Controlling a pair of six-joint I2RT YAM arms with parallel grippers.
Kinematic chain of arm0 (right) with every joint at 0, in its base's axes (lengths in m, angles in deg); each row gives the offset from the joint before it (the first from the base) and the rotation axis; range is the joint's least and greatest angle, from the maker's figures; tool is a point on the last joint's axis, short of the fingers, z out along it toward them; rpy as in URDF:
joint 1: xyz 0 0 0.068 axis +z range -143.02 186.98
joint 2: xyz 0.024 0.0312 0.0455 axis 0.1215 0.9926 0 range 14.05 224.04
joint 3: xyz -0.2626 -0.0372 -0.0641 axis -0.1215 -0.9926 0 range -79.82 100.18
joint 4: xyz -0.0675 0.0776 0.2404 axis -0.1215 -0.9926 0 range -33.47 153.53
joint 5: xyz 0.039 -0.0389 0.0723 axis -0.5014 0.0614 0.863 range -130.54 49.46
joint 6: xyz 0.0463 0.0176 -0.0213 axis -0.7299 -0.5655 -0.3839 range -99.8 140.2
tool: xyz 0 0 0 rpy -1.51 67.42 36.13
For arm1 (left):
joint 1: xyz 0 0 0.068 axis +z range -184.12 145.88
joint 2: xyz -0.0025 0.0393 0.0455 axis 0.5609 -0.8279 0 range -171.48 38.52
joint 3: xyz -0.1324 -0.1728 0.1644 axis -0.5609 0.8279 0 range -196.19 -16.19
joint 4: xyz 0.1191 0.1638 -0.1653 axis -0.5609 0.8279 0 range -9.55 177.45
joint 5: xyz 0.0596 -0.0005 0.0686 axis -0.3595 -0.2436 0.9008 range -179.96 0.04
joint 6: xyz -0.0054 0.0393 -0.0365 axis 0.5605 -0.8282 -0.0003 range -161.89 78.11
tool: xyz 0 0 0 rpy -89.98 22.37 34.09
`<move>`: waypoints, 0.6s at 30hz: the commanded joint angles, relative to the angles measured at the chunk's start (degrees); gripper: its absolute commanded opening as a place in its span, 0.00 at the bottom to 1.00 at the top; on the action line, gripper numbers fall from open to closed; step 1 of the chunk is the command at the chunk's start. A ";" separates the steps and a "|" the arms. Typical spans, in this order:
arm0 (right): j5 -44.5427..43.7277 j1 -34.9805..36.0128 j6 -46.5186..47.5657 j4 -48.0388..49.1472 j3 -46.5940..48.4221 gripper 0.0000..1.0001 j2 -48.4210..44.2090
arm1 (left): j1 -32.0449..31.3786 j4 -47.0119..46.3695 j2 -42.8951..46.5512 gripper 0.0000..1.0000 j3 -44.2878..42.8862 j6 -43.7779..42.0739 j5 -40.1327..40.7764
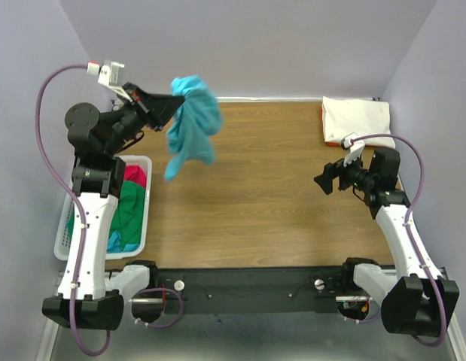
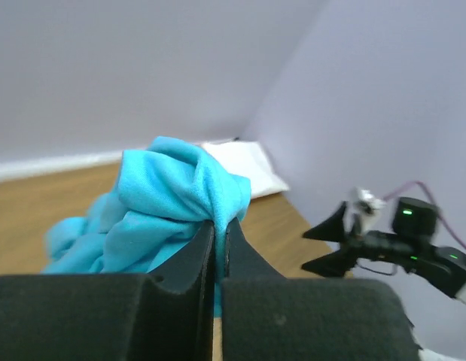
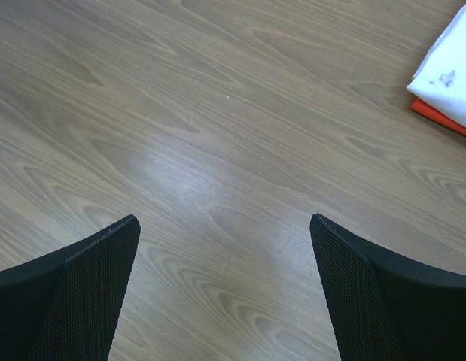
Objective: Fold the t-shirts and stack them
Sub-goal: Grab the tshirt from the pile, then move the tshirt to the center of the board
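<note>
My left gripper (image 1: 175,101) is shut on a turquoise blue t-shirt (image 1: 192,124) and holds it bunched and hanging above the table's far left. In the left wrist view the cloth (image 2: 172,203) is pinched between the closed jaws of the left gripper (image 2: 219,226). My right gripper (image 1: 323,180) is open and empty above bare wood at the right; its fingertips (image 3: 112,241) stand wide apart. A folded cream-white t-shirt (image 1: 356,119) lies at the far right corner, with an orange one (image 3: 436,116) showing under the white one (image 3: 452,68). Red (image 1: 136,177) and green (image 1: 131,210) t-shirts lie in the basket.
A white lattice basket (image 1: 146,218) stands on the table at its left edge beside the left arm. The wooden table (image 1: 263,203) stretches between the two arms. Lilac walls close the back and sides.
</note>
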 commanded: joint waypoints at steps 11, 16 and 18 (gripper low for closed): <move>-3.78 -0.76 1.45 -0.82 0.18 1.00 0.25 | -19.93 -11.72 -7.99 0.00 -7.60 -0.21 -5.46; -4.04 -1.12 1.62 -0.82 0.18 1.00 0.33 | -20.46 -17.61 -4.83 0.00 11.65 0.06 -5.29; -3.78 -1.12 1.62 -0.82 0.18 1.00 0.25 | -20.38 -17.97 -5.09 0.00 21.32 -0.38 -4.15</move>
